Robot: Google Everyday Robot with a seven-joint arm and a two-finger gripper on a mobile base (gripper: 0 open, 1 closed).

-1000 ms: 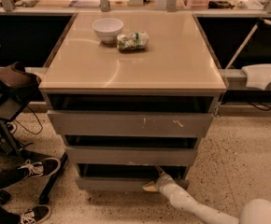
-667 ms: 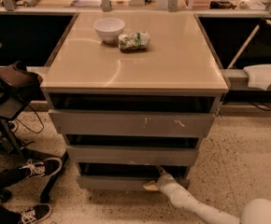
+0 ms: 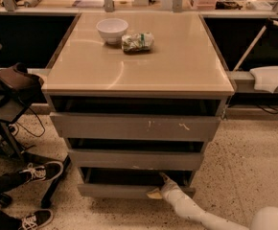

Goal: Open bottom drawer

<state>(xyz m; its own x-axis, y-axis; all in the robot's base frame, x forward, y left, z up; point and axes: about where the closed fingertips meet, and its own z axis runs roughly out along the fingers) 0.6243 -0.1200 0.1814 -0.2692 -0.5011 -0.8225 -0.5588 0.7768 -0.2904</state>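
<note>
Plain grey flat-fronted bottom drawer [image 3: 115,191] down by the floor [image 3: 254,152], out just a little. White robot gripper [image 3: 158,186] at its right top edge, fingers [image 3: 164,177] pinching the front. Might slip off if pulled crooked or too fast.

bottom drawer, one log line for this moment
task: open bottom drawer | tool: at its front's top edge, right of centre | arm: low, from right

The hand [image 3: 157,186] is at the bottom drawer [image 3: 115,191] front, right of centre.
</note>
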